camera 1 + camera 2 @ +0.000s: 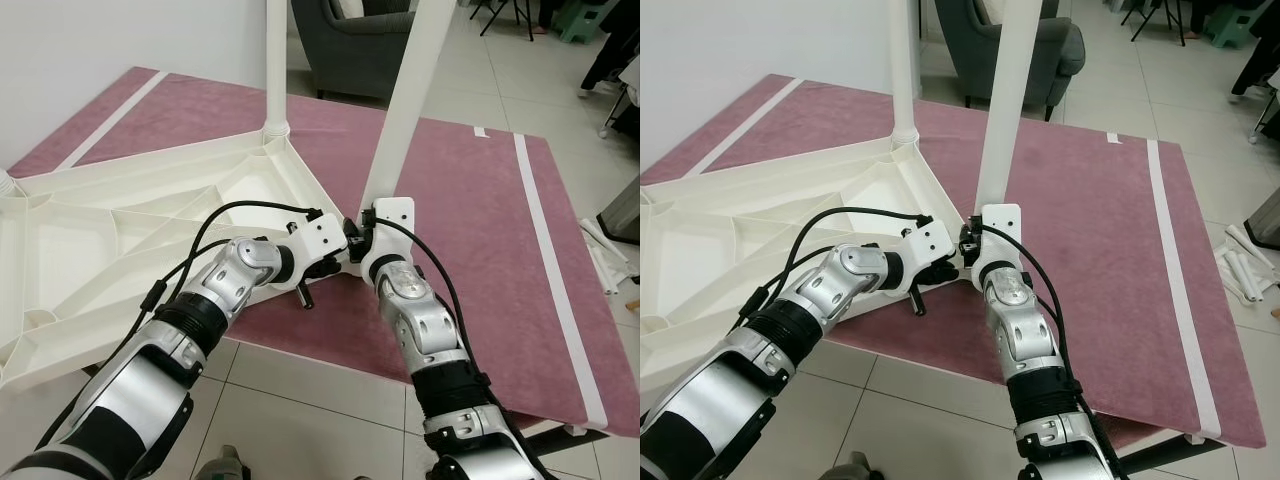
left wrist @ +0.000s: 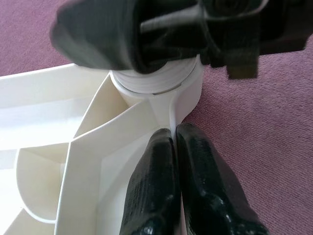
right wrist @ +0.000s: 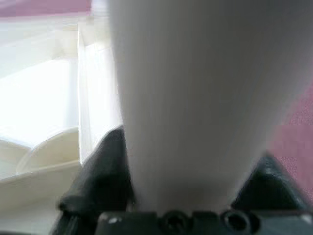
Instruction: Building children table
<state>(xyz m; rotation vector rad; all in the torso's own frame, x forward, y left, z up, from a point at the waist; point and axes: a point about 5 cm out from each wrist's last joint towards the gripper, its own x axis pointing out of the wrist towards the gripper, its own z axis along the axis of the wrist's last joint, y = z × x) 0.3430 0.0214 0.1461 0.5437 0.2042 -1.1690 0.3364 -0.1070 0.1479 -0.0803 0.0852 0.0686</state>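
Observation:
A white plastic table top lies upside down on a purple rug. One white leg stands in its far corner socket. A second white leg rises tilted from the near corner socket. My right gripper is shut on this leg just above its base, one black finger on either side. My left gripper is shut on the table top's thin rim, its fingers lying one on either side of it and pointing at the socket. Both wrists meet at that corner.
A grey armchair stands beyond the rug. White tape stripes run along the rug. Loose white parts lie on the tiled floor at the right. A white wall is on the left. Tiles lie at my feet.

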